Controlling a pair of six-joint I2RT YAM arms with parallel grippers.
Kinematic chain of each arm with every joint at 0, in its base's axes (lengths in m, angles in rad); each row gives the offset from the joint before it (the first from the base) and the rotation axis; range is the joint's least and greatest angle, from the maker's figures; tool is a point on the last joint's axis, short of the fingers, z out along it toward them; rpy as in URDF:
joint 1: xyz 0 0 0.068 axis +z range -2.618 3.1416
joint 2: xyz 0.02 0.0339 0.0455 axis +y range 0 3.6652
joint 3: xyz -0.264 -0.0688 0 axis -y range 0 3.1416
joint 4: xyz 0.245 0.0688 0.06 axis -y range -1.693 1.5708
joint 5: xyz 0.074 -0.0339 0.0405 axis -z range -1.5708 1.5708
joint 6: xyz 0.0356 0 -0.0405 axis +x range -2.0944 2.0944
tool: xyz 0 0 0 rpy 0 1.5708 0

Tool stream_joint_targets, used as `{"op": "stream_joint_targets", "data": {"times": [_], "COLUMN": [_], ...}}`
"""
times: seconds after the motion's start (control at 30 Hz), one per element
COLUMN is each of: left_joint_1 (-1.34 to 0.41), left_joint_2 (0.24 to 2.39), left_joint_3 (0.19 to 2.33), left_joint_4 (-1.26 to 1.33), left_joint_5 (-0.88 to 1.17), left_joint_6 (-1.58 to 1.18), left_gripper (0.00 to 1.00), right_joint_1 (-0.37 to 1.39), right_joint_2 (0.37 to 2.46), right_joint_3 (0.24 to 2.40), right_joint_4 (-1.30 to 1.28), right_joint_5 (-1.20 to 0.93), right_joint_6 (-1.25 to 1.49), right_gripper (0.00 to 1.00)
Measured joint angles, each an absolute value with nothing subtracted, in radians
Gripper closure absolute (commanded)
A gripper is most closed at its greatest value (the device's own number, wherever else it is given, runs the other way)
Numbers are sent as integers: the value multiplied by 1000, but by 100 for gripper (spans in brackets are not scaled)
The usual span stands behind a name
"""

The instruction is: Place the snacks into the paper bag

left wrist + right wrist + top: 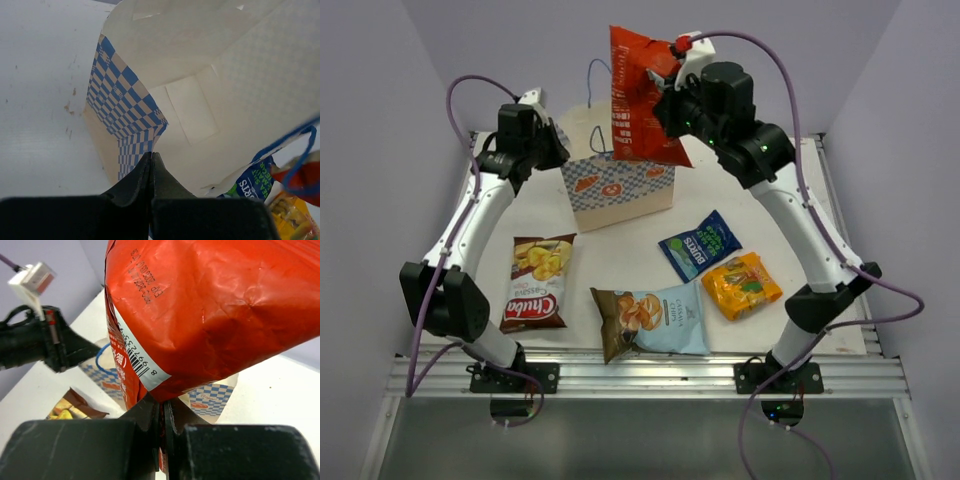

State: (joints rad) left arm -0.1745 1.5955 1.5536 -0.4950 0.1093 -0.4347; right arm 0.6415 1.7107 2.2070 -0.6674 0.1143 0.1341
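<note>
My right gripper is shut on the red chip bag and holds it in the air above the open paper bag. In the right wrist view the red bag fills the frame above my gripper, with the paper bag below. My left gripper is shut on the paper bag's left rim; its wrist view looks into the empty bag past the gripper. The Chuba bag, brown-and-light-blue bag, dark blue packet and orange packet lie on the table.
The white table is walled by purple panels on three sides. The paper bag stands at the back middle, its blue cord handle sticking up. The four loose packets lie scattered between the bag and the arm bases.
</note>
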Motion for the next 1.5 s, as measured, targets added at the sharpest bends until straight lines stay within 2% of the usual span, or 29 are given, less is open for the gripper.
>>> {"op": "stream_joint_targets", "data": {"times": [0.13,0.3,0.83,1.3,1.5], "left_joint_1": [-192,-209,-223,-239,-239], "left_joint_2": [1555,1537,1500,1391,1387], "left_joint_3": [1518,1507,1464,1413,1403], "left_joint_4": [-508,-521,-542,-617,-617], "left_joint_5": [110,104,93,61,47], "left_joint_6": [-435,-431,-422,-392,-376], "left_gripper": [100,100,100,100,100], "right_joint_1": [641,641,641,625,622], "right_joint_2": [1807,1915,1805,1925,1922], "right_joint_3": [2245,2403,2466,2376,2183], "right_joint_4": [-649,-658,-458,-374,-340], "right_joint_5": [113,113,111,46,30], "right_joint_6": [116,99,109,131,165], "right_gripper": [100,100,100,100,100]}}
